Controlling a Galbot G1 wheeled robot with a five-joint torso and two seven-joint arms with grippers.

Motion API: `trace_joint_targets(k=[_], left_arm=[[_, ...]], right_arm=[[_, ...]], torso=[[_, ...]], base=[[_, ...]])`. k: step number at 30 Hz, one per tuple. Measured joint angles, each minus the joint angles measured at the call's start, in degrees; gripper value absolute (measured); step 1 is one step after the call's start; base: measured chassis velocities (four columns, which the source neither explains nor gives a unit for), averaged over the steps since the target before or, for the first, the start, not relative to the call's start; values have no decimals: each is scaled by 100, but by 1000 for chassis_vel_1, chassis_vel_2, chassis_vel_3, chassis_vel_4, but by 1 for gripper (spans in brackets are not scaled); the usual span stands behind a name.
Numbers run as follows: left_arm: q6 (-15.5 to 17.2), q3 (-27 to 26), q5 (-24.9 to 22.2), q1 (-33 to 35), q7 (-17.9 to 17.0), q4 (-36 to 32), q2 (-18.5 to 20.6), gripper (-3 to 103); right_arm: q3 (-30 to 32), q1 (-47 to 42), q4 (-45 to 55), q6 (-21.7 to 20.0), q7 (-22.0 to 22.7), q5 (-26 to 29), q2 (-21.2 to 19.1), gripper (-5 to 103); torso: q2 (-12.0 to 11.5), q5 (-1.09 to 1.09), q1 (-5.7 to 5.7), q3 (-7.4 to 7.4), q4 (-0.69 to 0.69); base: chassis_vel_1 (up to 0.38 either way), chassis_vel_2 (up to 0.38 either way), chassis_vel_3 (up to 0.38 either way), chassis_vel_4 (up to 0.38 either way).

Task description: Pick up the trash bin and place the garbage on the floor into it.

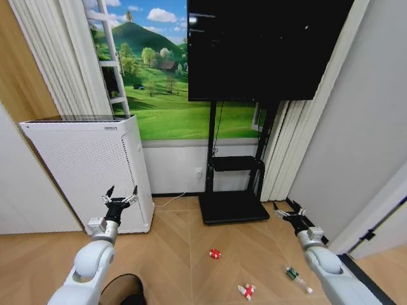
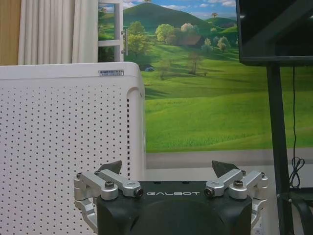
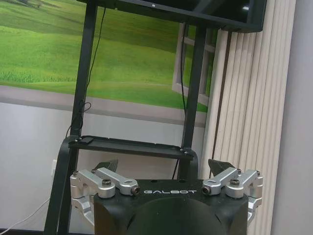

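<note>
The small round black wire-mesh trash bin, judged light and stiff, is best gripped by its rim, while left claw and right claw are held wide, empty.

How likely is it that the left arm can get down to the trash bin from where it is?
Probably yes: the open left gripper holds nothing, and the trash bin sits on open floor beside that arm, below it.
</note>
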Motion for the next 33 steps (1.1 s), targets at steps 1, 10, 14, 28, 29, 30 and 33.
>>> trace_joint_targets(k=[1,10,14,28,29,30,33], left_arm=[[-15,-20,7,3,4,15,-3,100],[-62,-128,22,53,41,73,6,100],[-73,-158,15,75,63,77,23,100],[-93,-175,-1,115,94,38,46,100],[-93,-175,-1,115,94,38,46,100],[-94,-155,-3,112,94,38,50,100],[-86,-116,-20,93,94,31,64,100]], right_arm=[[6,-8,6,3,-9,12,-2,100],[45,-30,33,17,-4,67,-11,100],[57,-56,36,20,34,60,-11,100],[51,-169,141,-11,169,-27,-9,100],[51,-169,141,-11,169,-27,-9,100],[40,-193,163,-24,199,-40,-13,100],[5,-215,200,-44,259,-26,-15,100]], torso=[[-26,0,-11,-14,1],[-261,-1,-104,-161,1],[-363,0,-143,-222,1],[-710,-1,-279,-435,2],[-710,-1,-279,-435,2],[-751,0,-293,-460,1],[-827,0,-321,-509,1]], base=[[0,0,0,0],[0,0,0,0],[0,0,0,0],[0,0,0,0],[0,0,0,0],[0,0,0,0],[0,0,0,0]])
